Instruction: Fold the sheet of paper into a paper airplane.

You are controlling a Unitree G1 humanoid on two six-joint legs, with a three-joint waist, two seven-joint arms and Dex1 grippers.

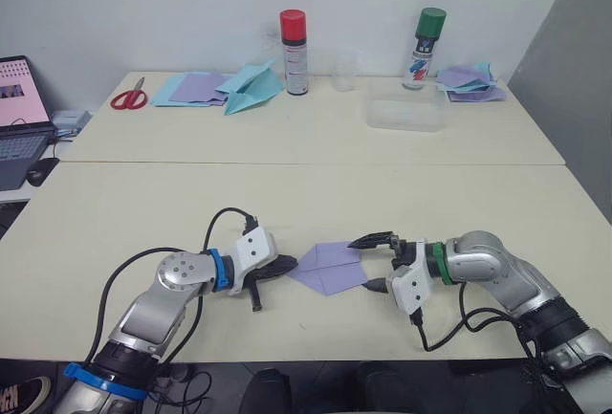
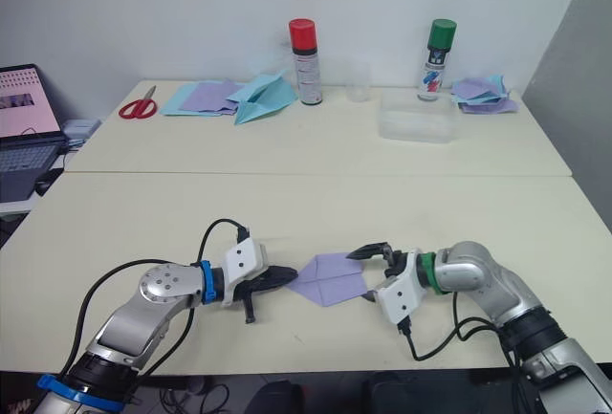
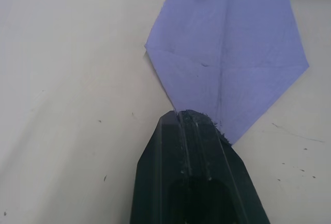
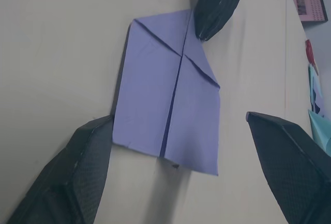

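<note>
the sheet of paper (image 1: 330, 266), lavender and already folded to a point with two triangular flaps meeting at a centre crease, lies flat on the near part of the cream table (image 1: 287, 194), between the two grippers. its pointed end faces the robot's left, its square end the robot's right.

the left gripper (image 1: 277, 266) has its two black fingers pressed together, tips resting on the pointed end of the sheet, pinning that tip to the table; in the left wrist view the joined fingers (image 3: 194, 146) cover the very tip of the paper. whether the paper is caught between them or merely pressed under them cannot be told.

the right gripper (image 1: 378, 261) stands wide open at the square end. one finger (image 4: 77, 172) touches the front edge of the sheet near a corner; the other finger (image 4: 289, 157) hangs apart from the paper, raised off the table.

along the far edge of the table: red-handled scissors (image 1: 127, 98), a stack of blue and lavender papers (image 1: 191, 89), a light-blue paper airplane (image 1: 251, 87), a red-capped spray can (image 1: 294, 51), a green-capped spray can (image 1: 426, 46), a clear plastic container (image 1: 406, 110), and another pile of papers (image 1: 469, 81). a laptop (image 1: 19, 113) sits off the table's left side.
</note>
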